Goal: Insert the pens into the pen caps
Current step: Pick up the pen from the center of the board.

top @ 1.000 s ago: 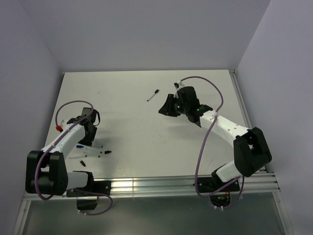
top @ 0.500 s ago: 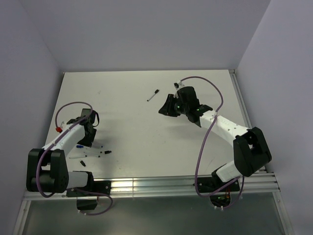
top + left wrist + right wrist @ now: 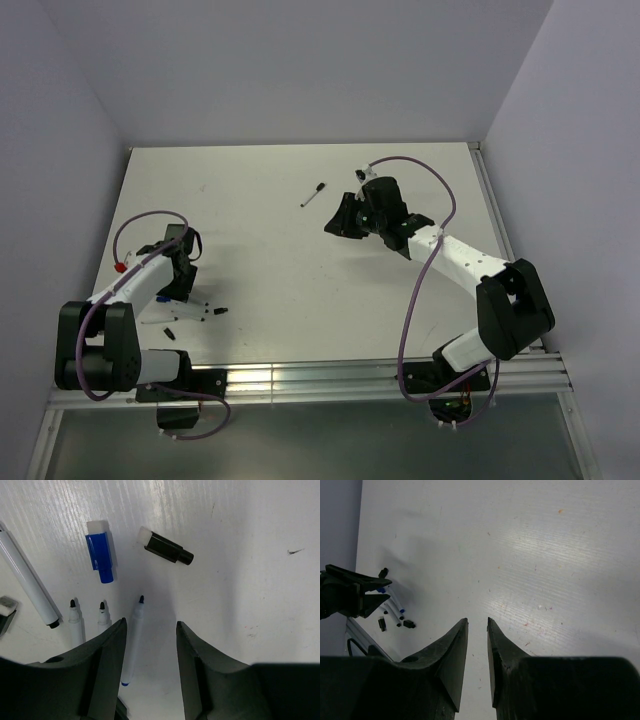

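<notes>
Straddles, with the left gripper [image 3: 150,625] moderately parted and gripping nothing, a blue-tipped pen [image 3: 131,642] lying near the blue cap [image 3: 100,555] and black cap [image 3: 167,549], and hangs the right gripper [image 3: 477,622], narrowly parted and empty, over the table [image 3: 545,555] well apart.

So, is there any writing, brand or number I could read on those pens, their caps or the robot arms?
There is no text that can be read.
In the left wrist view, the long white pen, the blue cap and the black cap show no print.
In the top view, any marking on the left arm or the right arm is too small to tell.
</notes>
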Motion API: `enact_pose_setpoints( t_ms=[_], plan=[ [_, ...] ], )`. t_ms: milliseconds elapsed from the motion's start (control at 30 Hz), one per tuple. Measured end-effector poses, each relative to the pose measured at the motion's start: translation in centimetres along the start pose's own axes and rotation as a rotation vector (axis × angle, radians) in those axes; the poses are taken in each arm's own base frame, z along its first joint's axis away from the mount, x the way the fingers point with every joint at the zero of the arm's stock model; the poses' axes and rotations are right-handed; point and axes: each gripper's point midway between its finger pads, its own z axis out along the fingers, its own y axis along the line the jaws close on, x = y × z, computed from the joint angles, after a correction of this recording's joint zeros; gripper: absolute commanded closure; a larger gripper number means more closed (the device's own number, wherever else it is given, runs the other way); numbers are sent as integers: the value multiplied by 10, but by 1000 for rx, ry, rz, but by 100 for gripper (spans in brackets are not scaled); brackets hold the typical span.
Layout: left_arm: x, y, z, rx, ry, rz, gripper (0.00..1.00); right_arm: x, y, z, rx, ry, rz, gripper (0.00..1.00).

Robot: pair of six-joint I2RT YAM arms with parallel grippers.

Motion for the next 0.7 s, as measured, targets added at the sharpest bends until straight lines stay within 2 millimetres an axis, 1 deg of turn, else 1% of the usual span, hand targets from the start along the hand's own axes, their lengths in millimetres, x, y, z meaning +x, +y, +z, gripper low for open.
enact_pose_setpoints(
  t_ms=[500, 600, 633, 700],
  plan=[
    [4, 3, 6, -13, 19, 9, 54, 0, 0, 0, 1, 0, 3, 71],
    [5, 3, 7, -17, 21, 20, 57, 0, 0, 0, 0, 1, 2, 71],
    [5, 3, 7, -17, 21, 20, 61, 0, 0, 0, 0, 1, 2, 71],
    [5, 5, 8, -22, 21, 26, 65, 0, 0, 0, 0, 1, 2, 71]
  ],
)
